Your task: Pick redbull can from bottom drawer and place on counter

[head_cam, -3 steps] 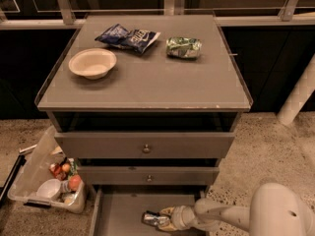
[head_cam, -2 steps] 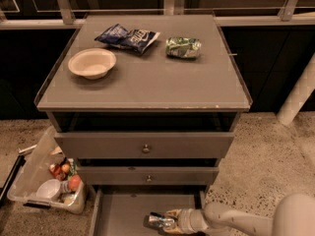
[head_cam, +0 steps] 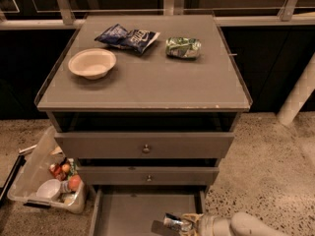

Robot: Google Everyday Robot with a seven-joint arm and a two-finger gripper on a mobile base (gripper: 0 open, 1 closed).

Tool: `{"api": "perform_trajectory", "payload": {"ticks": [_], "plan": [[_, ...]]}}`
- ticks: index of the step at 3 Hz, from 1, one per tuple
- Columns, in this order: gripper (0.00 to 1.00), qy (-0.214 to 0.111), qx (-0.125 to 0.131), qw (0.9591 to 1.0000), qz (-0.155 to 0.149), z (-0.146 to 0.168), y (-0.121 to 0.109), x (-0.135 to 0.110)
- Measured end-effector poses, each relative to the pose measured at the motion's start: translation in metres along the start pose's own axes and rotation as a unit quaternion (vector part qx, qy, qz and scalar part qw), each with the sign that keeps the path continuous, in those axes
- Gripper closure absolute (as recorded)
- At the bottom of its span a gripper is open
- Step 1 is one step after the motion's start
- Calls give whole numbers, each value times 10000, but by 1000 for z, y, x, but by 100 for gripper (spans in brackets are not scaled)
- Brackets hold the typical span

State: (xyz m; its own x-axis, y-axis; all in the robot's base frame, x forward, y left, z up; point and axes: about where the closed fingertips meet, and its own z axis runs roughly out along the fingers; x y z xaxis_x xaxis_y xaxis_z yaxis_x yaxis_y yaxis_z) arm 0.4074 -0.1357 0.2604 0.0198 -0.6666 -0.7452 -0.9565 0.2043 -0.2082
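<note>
The redbull can (head_cam: 172,222) is a small silver-and-blue can lying on its side over the front right of the open bottom drawer (head_cam: 129,211). My gripper (head_cam: 183,224) reaches in from the lower right and is shut on the can's right end. A dark shadow lies just under the can. The counter (head_cam: 147,85) is the flat grey top of the cabinet, well above the gripper.
On the counter are a beige bowl (head_cam: 92,63), a blue chip bag (head_cam: 128,36) and a green crumpled drink can (head_cam: 183,47). Two knobbed drawers (head_cam: 145,148) are shut above the open one. A clear bin of items (head_cam: 47,183) stands on the floor at the left.
The gripper and the can have shifted together to the right and toward the drawer's front. More of the arm has dropped out of view at the lower right.
</note>
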Motion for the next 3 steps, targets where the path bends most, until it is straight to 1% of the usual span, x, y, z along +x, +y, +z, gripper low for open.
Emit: {"api": "perform_trajectory", "payload": {"ticks": [1, 2, 3], "plan": [[100, 104, 163, 9994, -281, -49, -11, -29], [100, 231, 202, 9972, -682, -91, -39, -78], [100, 443, 322, 9925, -1095, -143, -66, -123]]}}
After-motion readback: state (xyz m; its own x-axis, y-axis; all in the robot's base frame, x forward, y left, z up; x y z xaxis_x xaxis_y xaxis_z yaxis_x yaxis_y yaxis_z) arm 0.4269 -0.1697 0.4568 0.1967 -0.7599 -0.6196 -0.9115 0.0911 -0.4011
